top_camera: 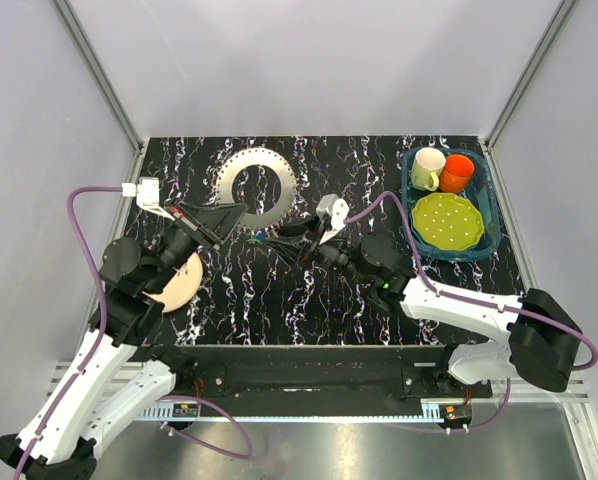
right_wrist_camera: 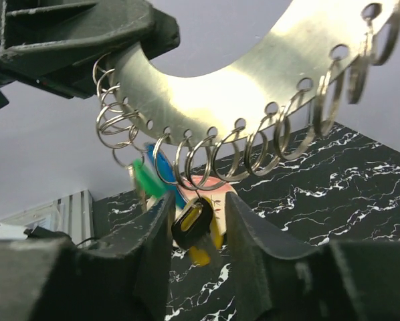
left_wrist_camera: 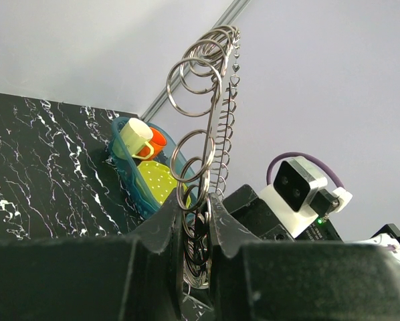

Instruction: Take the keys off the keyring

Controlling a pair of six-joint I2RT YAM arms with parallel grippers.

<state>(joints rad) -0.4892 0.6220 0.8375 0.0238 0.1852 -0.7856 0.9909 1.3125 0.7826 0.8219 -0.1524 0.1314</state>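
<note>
Right wrist: we judge the keys (right_wrist_camera: 190,227) light, best pinched by heads; right fingers (right_wrist_camera: 146,247) half-open around one; left fingers (left_wrist_camera: 156,241) clamp stiff keyring (right_wrist_camera: 253,80).

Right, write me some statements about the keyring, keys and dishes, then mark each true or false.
1. The left end effector clamps the keyring by its edge. True.
2. The keyring lies flat on the table. False: it is held up off the table.
3. A yellow key hangs between the fingers of the right end effector. True.
4. The green dotted plate sits outside the basket. False: the plate lies in the blue basket, beside a cream mug and an orange cup.
5. The pink disc is in the basket too. False: the disc lies on the table under the left arm.
</note>
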